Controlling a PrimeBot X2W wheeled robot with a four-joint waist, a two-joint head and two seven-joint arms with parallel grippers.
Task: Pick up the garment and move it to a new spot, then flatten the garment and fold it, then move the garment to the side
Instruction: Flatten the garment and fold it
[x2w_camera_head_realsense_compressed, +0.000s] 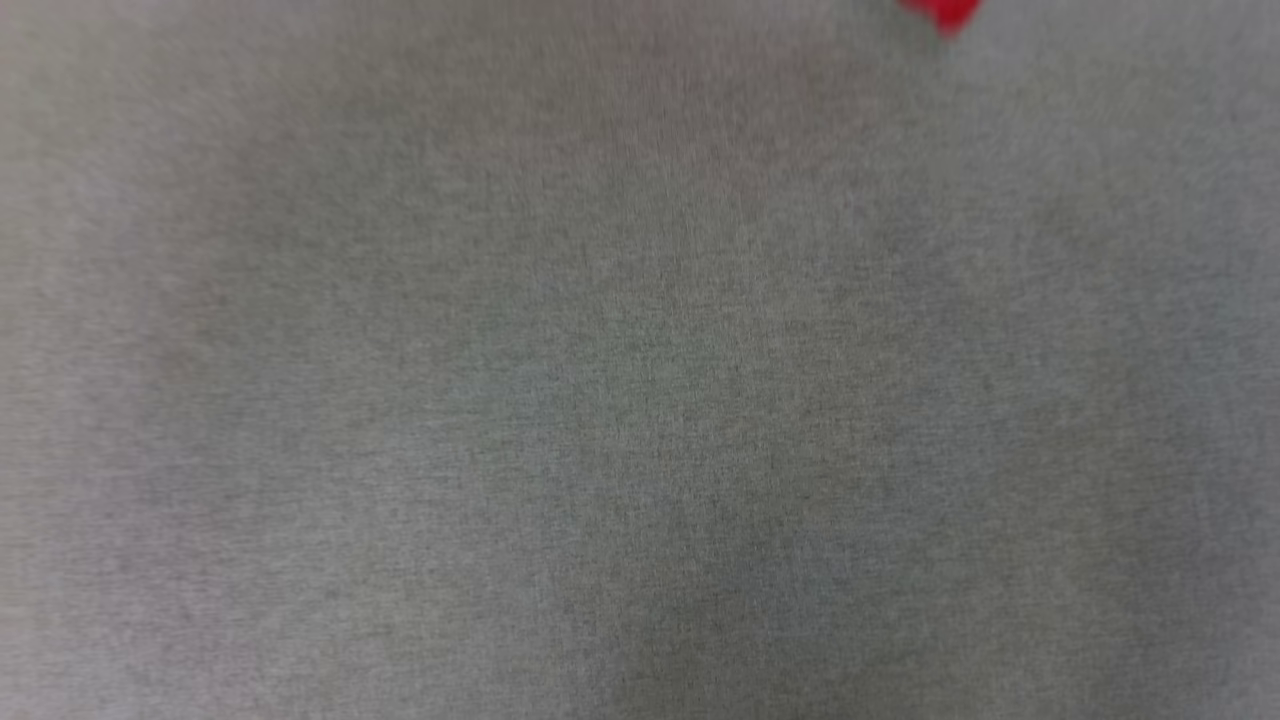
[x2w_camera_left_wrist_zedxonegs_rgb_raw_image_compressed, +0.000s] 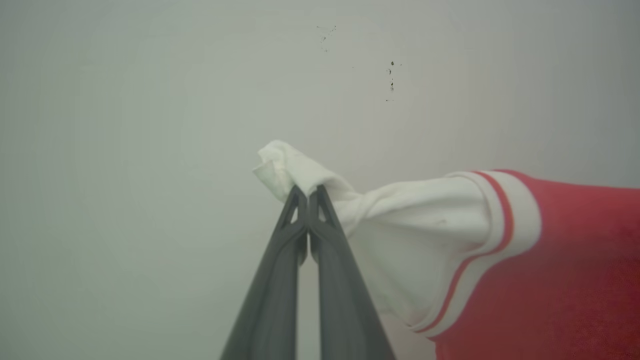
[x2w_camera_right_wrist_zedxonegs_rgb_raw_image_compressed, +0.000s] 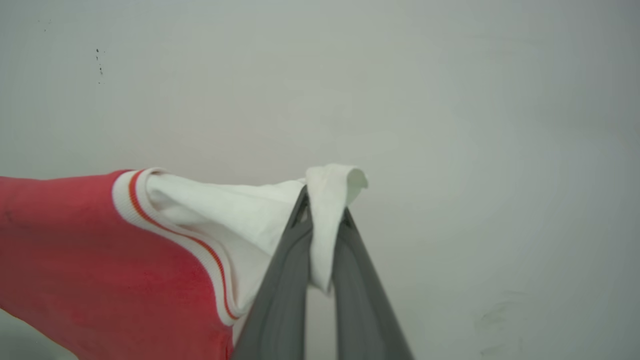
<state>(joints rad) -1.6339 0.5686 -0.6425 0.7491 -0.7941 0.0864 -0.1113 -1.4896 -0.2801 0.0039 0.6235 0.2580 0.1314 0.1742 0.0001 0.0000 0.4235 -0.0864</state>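
Observation:
The garment (x2w_camera_left_wrist_zedxonegs_rgb_raw_image_compressed: 550, 260) is a red jersey with white sleeves and red-striped white trim, held up off the surface between both arms. My left gripper (x2w_camera_left_wrist_zedxonegs_rgb_raw_image_compressed: 307, 192) is shut on the bunched end of one white sleeve, the red body hanging to its right. In the right wrist view my right gripper (x2w_camera_right_wrist_zedxonegs_rgb_raw_image_compressed: 324, 210) is shut on the other white sleeve, a fold of cloth running down between its fingers; the garment (x2w_camera_right_wrist_zedxonegs_rgb_raw_image_compressed: 100, 250) spreads to its left. A small red corner of the garment (x2w_camera_head_realsense_compressed: 945, 14) shows at the top edge of the blurred head view.
A grey cloth-covered surface (x2w_camera_head_realsense_compressed: 640, 400) lies below in the head view. Behind the sleeves in both wrist views is a pale plain wall (x2w_camera_left_wrist_zedxonegs_rgb_raw_image_compressed: 150, 125) with a few small dark specks (x2w_camera_left_wrist_zedxonegs_rgb_raw_image_compressed: 391, 80).

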